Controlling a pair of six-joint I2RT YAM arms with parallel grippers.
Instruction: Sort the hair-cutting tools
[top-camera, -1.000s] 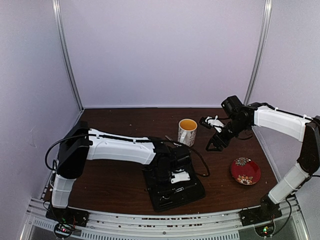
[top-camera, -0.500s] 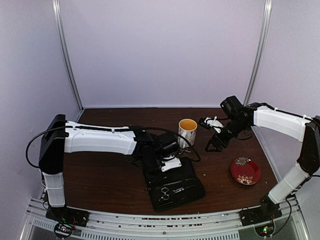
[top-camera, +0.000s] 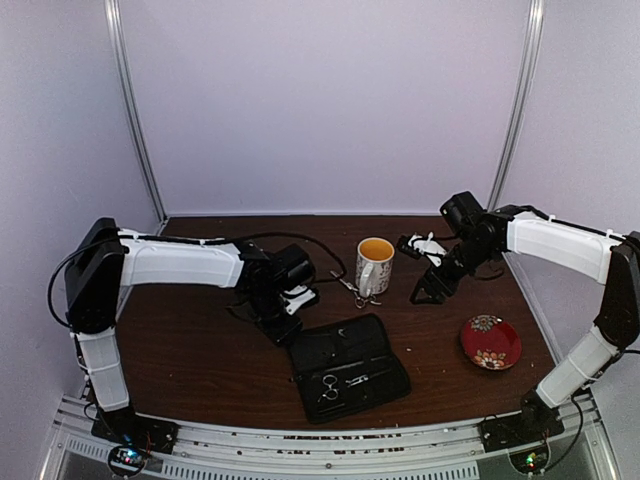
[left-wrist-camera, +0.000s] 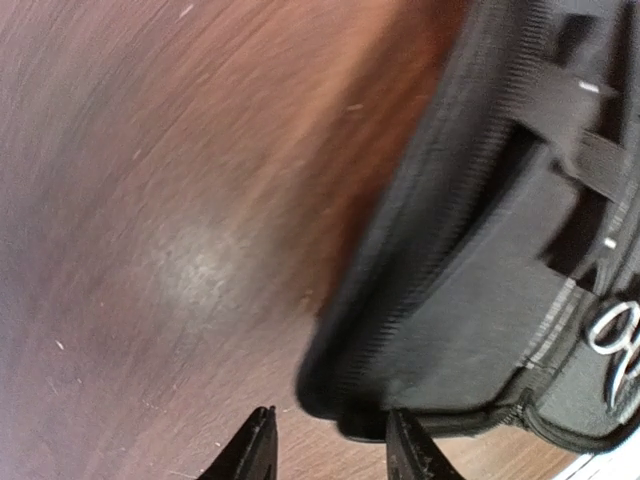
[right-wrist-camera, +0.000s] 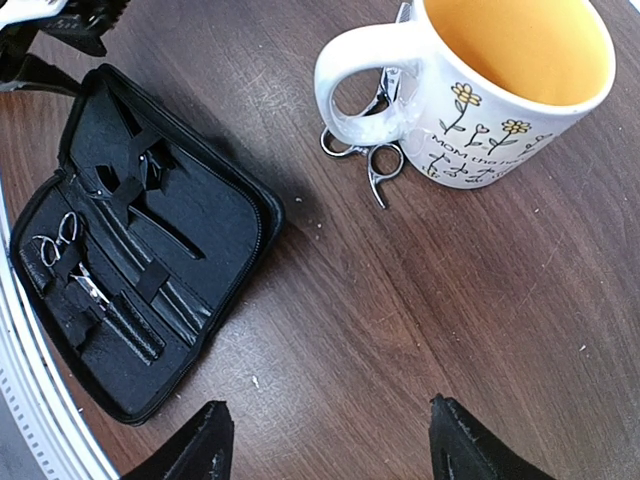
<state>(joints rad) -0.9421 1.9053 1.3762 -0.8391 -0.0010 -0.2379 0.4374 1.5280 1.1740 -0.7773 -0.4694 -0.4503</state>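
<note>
The black case (top-camera: 350, 368) lies open near the front edge. One pair of silver scissors (top-camera: 328, 388) sits strapped inside it, also seen in the right wrist view (right-wrist-camera: 55, 245) and at the edge of the left wrist view (left-wrist-camera: 615, 338). A second pair of scissors (top-camera: 355, 290) lies on the table against the mug's handle (right-wrist-camera: 375, 152). My left gripper (top-camera: 272, 324) is open and empty just off the case's far left corner (left-wrist-camera: 330, 455). My right gripper (top-camera: 425, 291) is open and empty, hovering right of the mug (right-wrist-camera: 335, 445). I cannot make out the black clips for certain.
A white patterned mug (top-camera: 374, 262) with a yellow inside stands at the middle back (right-wrist-camera: 500, 80). A red floral plate (top-camera: 491, 341) sits at the right. The brown table (top-camera: 210, 350) runs to a metal rail at the front edge.
My left arm has pulled back and to the left, away from over the case, uncovering the scissors lying in it. The right arm has not moved.
</note>
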